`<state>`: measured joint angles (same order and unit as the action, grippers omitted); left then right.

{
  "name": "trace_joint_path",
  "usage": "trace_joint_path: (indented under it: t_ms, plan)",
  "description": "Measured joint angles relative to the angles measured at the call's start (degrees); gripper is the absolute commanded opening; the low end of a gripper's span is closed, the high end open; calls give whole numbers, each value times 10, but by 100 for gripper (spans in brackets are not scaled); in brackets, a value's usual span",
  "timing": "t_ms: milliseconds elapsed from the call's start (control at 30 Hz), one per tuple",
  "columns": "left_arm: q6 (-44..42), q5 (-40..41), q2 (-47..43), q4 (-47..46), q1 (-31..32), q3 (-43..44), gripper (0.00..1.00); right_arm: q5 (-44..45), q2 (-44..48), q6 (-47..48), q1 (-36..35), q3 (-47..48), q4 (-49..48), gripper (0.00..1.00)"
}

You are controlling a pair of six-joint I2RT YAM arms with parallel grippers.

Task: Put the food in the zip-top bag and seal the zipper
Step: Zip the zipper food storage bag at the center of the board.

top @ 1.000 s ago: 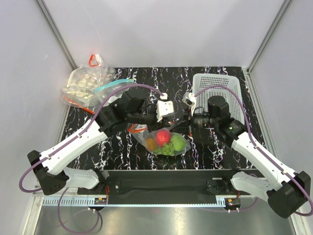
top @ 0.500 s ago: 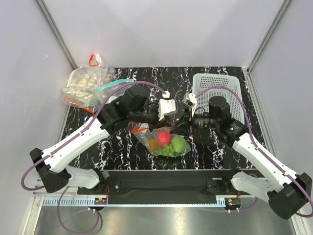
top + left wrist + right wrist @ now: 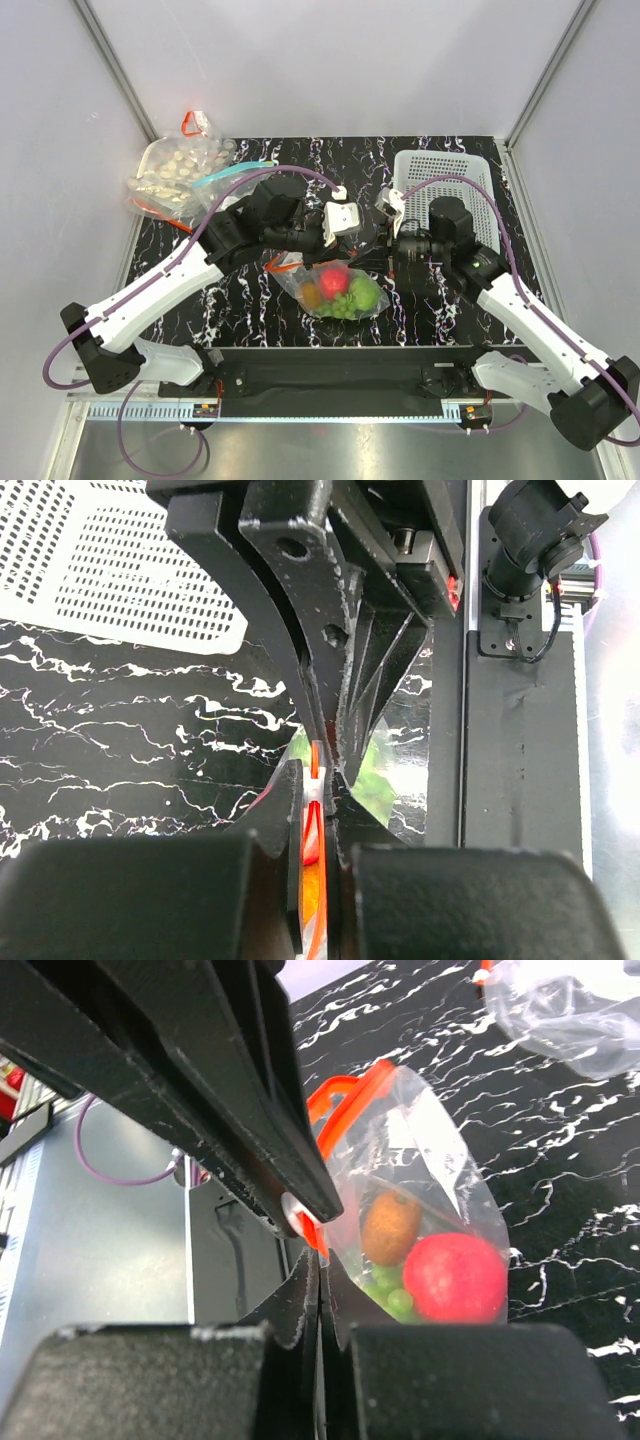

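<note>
The left gripper (image 3: 318, 800) and right gripper (image 3: 318, 1270) both seem to pinch the zipper (image 3: 337, 1103); food (image 3: 452, 1276) sits in the bag (image 3: 440, 1160).

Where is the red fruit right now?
In the top view the red fruit lies centre-frame inside the zip-top bag, between the brown-orange ball and the green piece.

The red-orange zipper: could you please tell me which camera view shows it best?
The right wrist view: the zipper shows as a long, clear arc. The left wrist view shows only a pinched sliver; the top view shows a small red bit.
</note>
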<state>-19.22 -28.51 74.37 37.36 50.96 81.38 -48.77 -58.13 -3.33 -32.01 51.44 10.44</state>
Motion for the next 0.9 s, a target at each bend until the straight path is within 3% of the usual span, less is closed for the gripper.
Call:
trace_joint_path:
  t_ms: [400, 900]
  plan:
    - [14, 48, -40, -27, -2, -35, 0, 140, 75, -41, -6, -24, -42, 0]
    - [85, 169, -101, 29, -40, -123, 0, 435, 88, -135, 6, -42, -61, 0]
